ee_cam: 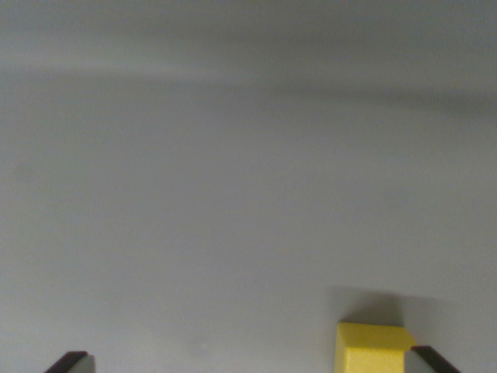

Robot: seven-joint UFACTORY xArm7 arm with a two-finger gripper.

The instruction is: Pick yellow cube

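The yellow cube (371,349) sits at the bottom edge of the wrist view, right of centre, on a plain grey surface (233,194); only its upper part shows. My gripper (252,364) is open, with its two dark fingertips (70,362) poking in at the bottom corners. The cube lies well below the fingers, and only looks close to the fingertip on the wrist view's right. A wide gap in the view separates it from the fingertip on the left. Nothing is held.
The grey surface fills the view, with a faint darker band across the top. A soft shadow lies just behind the cube.
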